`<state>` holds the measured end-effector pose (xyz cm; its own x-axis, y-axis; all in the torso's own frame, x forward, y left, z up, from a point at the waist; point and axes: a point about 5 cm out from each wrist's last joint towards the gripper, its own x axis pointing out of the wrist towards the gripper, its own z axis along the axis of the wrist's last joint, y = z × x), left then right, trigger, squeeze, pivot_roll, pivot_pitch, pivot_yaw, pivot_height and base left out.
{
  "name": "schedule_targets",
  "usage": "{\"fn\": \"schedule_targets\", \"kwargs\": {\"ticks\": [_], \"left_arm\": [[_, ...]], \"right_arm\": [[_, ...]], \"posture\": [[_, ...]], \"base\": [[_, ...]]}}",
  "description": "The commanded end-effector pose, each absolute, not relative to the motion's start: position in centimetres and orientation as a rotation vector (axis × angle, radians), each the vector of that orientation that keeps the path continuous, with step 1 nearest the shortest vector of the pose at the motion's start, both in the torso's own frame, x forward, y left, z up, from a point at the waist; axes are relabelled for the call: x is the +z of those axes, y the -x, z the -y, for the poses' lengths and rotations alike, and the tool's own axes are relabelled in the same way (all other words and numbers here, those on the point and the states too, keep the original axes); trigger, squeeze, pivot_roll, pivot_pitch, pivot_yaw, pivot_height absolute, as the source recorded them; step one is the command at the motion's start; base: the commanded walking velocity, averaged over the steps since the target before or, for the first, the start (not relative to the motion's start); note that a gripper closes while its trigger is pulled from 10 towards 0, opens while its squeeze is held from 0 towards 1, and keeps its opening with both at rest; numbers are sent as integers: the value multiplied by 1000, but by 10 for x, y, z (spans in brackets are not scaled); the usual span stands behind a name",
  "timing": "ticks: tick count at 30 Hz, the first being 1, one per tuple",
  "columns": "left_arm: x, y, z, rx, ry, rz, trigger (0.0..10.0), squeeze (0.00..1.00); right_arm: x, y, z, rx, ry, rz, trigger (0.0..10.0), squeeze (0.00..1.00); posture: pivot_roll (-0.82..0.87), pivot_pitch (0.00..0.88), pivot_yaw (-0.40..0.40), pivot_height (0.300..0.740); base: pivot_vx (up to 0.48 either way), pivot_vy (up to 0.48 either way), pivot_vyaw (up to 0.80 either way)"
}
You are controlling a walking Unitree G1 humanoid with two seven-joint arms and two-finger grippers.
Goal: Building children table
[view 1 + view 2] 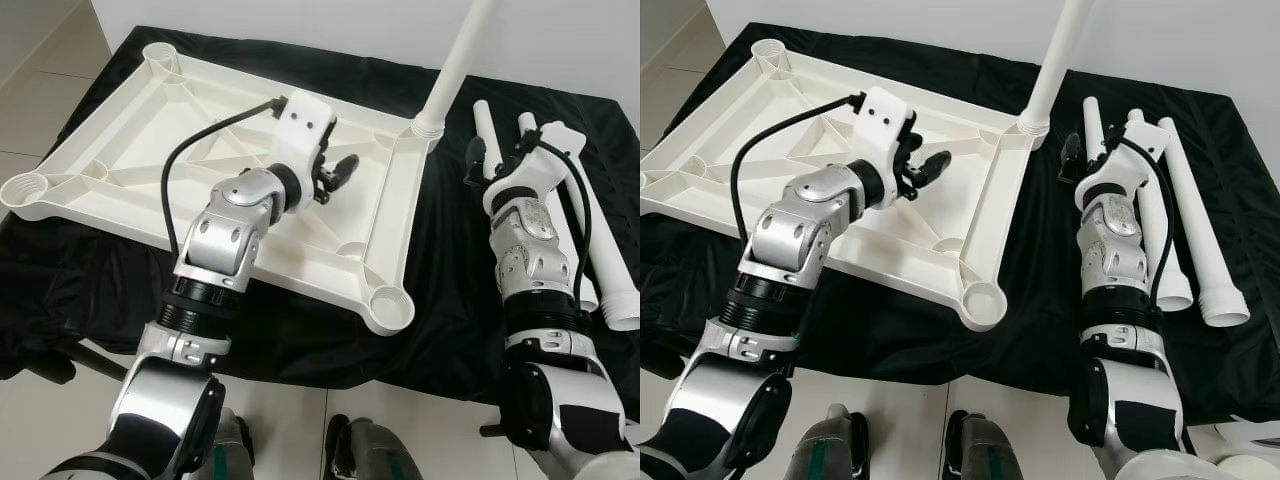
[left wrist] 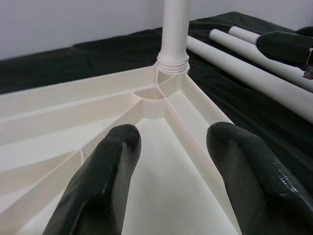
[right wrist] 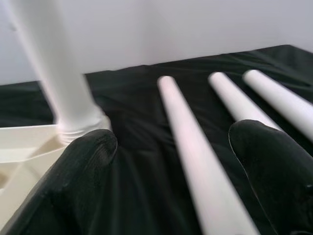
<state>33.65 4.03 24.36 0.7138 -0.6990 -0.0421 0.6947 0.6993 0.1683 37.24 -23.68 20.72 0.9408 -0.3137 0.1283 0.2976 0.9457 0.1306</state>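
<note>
Tabletop lies upside down on the black cloth so its corner sockets face up for legs; one leg already stands in the far right corner. Three loose legs lie side by side on the cloth to the right. Your right hand is spread wide w/ nothing held, hovering over the nearest loose leg, probably lining up a grab. Left hand hangs over the tabletop, also wide, holding nothing.

A home room: tiled floor, white wall, black cloth.
</note>
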Motion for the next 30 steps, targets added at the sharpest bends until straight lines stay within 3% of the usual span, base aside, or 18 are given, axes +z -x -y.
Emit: {"fn": "schedule_targets", "kwargs": {"ticks": [1, 3, 11, 15, 17, 30], "left_arm": [[242, -330, -33, -831, -182, 17, 10000, 0], [239, -312, -22, -962, -193, 15, 10000, 0], [232, -285, -14, -1166, -267, -4, 10000, 0], [233, -283, -13, -1179, -274, -2, 10000, 0], [236, -282, -12, -1173, -271, 5, 10000, 0], [238, -276, -13, -1166, -285, 6, 10000, 0]], "right_arm": [[203, -369, 246, -372, -103, 122, 10000, 0], [200, -370, 255, -461, -116, 54, 10000, 0], [197, -373, 256, -509, -136, -61, 10000, 0], [195, -374, 256, -524, -144, -105, 10000, 0], [186, -375, 253, -511, -176, -231, 10000, 0], [175, -376, 244, -458, -239, -348, 10000, 0]], "posture": [[-18, 92, -49, 740], [-20, 106, -46, 740], [-28, 127, -44, 740], [-32, 134, -47, 740], [-34, 138, -53, 740], [-29, 139, -67, 740]], "base": [[0, 0, 0], [0, 0, 0], [0, 0, 0], [0, 0, 0], [0, 0, 0], [0, 0, 0]]}}
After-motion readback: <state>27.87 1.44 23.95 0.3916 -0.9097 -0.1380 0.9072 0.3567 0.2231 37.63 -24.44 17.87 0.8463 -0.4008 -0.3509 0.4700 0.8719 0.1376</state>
